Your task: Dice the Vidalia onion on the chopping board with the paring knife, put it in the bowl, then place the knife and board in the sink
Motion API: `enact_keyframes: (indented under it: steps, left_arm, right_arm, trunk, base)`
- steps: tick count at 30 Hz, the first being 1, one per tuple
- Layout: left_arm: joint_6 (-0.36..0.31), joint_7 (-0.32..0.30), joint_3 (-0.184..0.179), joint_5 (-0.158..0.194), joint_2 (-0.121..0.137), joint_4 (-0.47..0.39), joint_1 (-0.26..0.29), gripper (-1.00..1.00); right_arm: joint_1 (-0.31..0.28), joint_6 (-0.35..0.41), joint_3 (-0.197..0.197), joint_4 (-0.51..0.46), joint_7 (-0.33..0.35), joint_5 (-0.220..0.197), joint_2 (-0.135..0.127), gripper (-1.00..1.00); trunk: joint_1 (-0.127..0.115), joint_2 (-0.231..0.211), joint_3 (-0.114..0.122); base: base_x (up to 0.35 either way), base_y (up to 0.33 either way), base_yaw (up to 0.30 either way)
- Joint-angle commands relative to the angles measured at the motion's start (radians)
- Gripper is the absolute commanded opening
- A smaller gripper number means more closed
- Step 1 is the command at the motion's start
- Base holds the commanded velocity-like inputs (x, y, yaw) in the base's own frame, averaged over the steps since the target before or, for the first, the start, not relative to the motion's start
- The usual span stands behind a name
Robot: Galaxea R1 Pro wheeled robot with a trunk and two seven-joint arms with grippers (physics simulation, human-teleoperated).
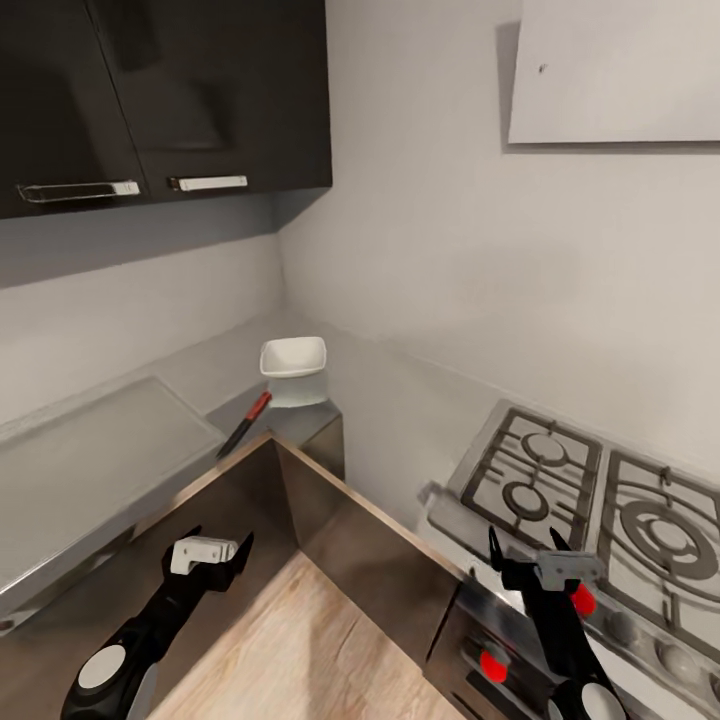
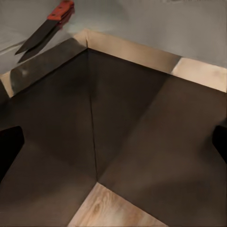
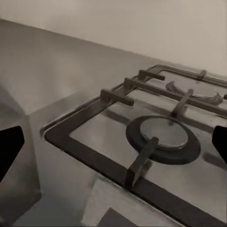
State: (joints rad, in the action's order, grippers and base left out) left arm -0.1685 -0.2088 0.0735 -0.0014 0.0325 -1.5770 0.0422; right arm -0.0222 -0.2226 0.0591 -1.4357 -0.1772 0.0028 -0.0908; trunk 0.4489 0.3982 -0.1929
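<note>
i'm on approach: both my grippers, left and right, hang spread and empty. the knife lies on the counter beside the bowl; next i'd close in and find the sink.

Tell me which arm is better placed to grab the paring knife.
Left. The left gripper hangs below the countertop corner where the paring knife lies; the right gripper is over the stove.
</note>
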Motion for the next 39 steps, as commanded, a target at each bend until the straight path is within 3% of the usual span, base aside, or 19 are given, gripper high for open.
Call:
enact_keyframes:
  steps: [1, 13, 22, 27, 33, 39]
  left_arm:
    - [-0.006, -0.006, 0.002, 0.000, 0.000, -0.001, 0.001, 1.00]
    - [-0.006, -0.006, 0.002, 0.000, 0.000, -0.001, 0.001, 1.00]
    - [-0.004, -0.006, 0.002, 0.000, 0.000, -0.001, 0.001, 1.00]
    - [0.017, -0.007, 0.028, 0.008, -0.009, -0.030, -0.021, 1.00]
    - [0.014, -0.004, -0.002, 0.005, -0.041, -0.019, -0.030, 1.00]
    - [-0.009, -0.003, -0.009, 0.005, -0.075, -0.016, -0.023, 1.00]
  right_arm:
    - [-0.001, -0.002, 0.003, 0.000, -0.008, 0.000, -0.001, 1.00]
    - [-0.001, -0.002, 0.006, 0.002, -0.006, 0.002, -0.001, 1.00]
    - [-0.001, -0.001, 0.007, 0.003, -0.006, 0.002, -0.001, 1.00]
    - [0.010, -0.026, 0.020, -0.020, -0.007, 0.003, -0.029, 1.00]
    - [0.011, -0.027, 0.050, -0.002, -0.009, 0.011, -0.028, 1.00]
    - [-0.006, -0.014, 0.084, -0.004, -0.010, 0.013, -0.013, 1.00]
  trunk:
    - [0.001, 0.002, -0.002]
    - [0.001, 0.002, -0.002]
    - [0.001, 0.002, -0.002]
    - [0.001, 0.002, -0.002]
    - [0.001, 0.002, -0.002]
    - [0.001, 0.002, -0.002]
  base:
    - [0.329, 0.069, 0.000]
    - [0.324, 0.083, 0.000]
    - [0.078, 0.009, 0.000]
    - [0.000, 0.000, 0.000]
    - [0.000, 0.000, 0.000]
    - [0.000, 0.000, 0.000]
